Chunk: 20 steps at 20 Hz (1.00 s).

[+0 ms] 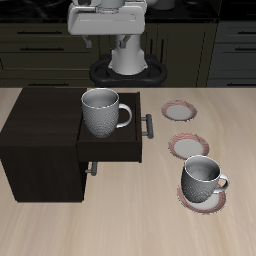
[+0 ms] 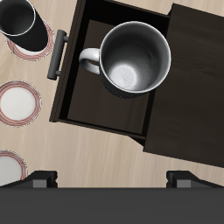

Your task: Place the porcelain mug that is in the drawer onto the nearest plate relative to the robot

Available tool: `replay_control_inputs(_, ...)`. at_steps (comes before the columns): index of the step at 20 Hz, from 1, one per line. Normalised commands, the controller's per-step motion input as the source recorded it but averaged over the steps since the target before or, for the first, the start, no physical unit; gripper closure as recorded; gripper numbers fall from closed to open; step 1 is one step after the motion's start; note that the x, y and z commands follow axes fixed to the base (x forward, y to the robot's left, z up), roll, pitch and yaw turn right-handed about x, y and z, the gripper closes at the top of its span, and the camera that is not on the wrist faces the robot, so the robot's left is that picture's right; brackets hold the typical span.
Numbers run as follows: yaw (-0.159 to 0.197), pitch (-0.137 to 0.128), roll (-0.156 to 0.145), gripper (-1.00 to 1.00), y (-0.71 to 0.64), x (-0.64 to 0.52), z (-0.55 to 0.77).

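The porcelain mug (image 1: 103, 111) stands upright in the open dark drawer (image 1: 112, 148), pale and speckled, with its handle toward the drawer's grey bar handle (image 1: 149, 126). In the wrist view the mug (image 2: 133, 58) shows its dark inside within the drawer (image 2: 101, 109). The plate nearest the robot base (image 1: 180, 110) is bare; it also shows in the wrist view (image 2: 7, 166). My gripper (image 1: 110, 22) hangs high above the cabinet's back, well above the mug. It is open and empty, and its two fingertips (image 2: 39, 179) stand wide apart in the wrist view.
A dark low cabinet (image 1: 40, 140) holds the drawer. A second bare saucer (image 1: 190, 146) lies mid-table. A third saucer (image 1: 213, 203) near the table's front edge carries another grey mug (image 1: 202, 179). The robot base (image 1: 128, 68) stands at the table's back.
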Motion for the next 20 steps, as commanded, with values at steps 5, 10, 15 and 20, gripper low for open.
replay_control_inputs(5, 0.078, -0.003, -0.018, -1.00, -0.07, 0.24, 0.02)
replay_control_inputs(10, 0.048, -0.015, 0.003, -1.00, -0.16, 0.36, 0.06)
replay_control_inputs(15, -0.031, -0.015, 0.001, -1.00, -0.10, 0.29, 0.05)
replay_control_inputs(20, 0.010, 0.022, 0.001, -1.00, -0.02, 0.26, -0.20)
